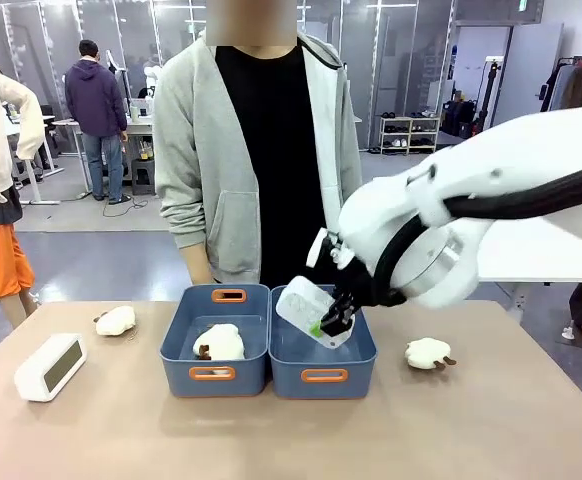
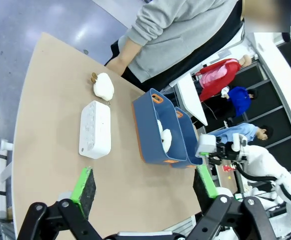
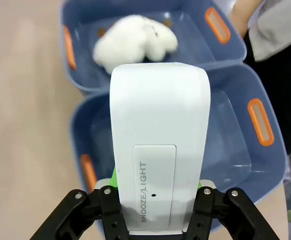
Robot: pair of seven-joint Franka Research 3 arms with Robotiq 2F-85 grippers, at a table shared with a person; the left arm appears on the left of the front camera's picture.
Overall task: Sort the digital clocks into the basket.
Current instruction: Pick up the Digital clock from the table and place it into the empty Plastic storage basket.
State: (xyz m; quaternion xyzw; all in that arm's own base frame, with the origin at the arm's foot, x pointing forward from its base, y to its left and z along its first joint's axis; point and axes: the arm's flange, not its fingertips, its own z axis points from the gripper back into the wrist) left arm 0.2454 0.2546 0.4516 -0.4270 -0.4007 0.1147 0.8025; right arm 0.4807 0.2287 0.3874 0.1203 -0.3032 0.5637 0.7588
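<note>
Two green pads of my right claw [image 3: 155, 212] are pinched on the short end of one white clock [image 3: 158, 125], the end with the SNOOZE/LIGHT bar [image 3: 154, 186] facing my wrist camera. The clock sticks straight out past the fingers. From the front it hangs tilted, with its lower end about level with the rim of the right-hand blue tub [image 1: 323, 377]. It does not touch the floor of that tub. Under the clock this tub [image 3: 238, 150] looks bare inside.

The left-hand blue tub [image 1: 214, 375] stands against it, long wall to long wall, and a cream plush toy [image 1: 218, 343] lies in it (the same fluffy lump shows at the top of my right wrist view).

My left claw [image 2: 144, 184] is spread wide with nothing between the pads and hangs above the table [image 2: 50, 90], well back from everything.

Beyond the left claw, the second clock [image 2: 95, 129] lies flat on the table, apart from the tubs on their left side. From the front its grey screen faces me. A second plush toy [image 1: 116, 320] sits just past it, towards the far edge, and a third plush toy [image 1: 430, 353] lies on the table to the right of the tubs.

A person [image 1: 256, 150] in a grey cardigan stands at the far side, directly behind the tubs.
</note>
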